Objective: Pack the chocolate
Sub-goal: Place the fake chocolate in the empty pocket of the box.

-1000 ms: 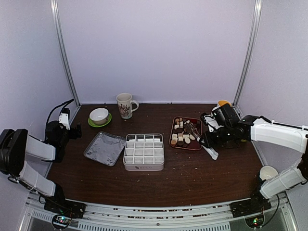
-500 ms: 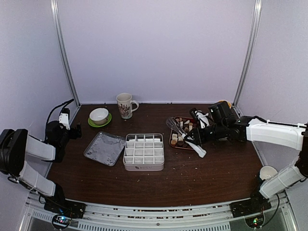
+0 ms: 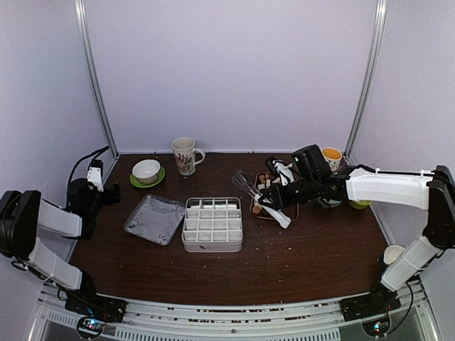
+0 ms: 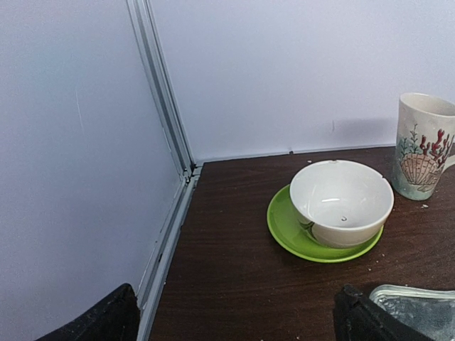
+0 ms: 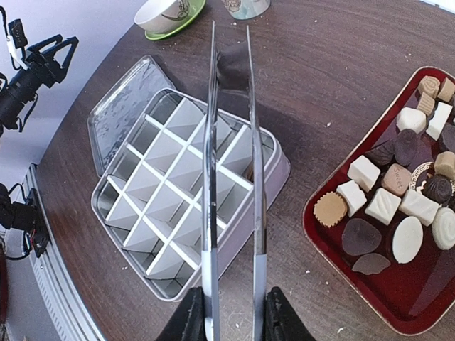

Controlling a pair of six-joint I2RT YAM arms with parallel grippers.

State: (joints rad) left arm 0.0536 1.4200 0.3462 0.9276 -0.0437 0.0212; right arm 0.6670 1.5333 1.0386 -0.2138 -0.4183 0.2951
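A white bowl (image 4: 341,202) sits on a green saucer (image 4: 281,222), a shell-patterned mug (image 4: 423,145) just beside it.

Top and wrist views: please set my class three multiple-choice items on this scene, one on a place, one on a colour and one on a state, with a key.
1. Where does the lid lie?
A. On top of the box
B. On the table, left of the box
C. On the red tray

2. What colour is the saucer under the bowl?
A. Red
B. White
C. Green

3. The tongs in the right gripper are
A. empty
B. pinching a dark chocolate
C. lying flat on the table

Key:
1 B, since the top view shows the lid flat beside the box's left side.
2 C, since a green rim shows all around the white bowl.
3 B, since the right wrist view shows a dark piece between the tips.
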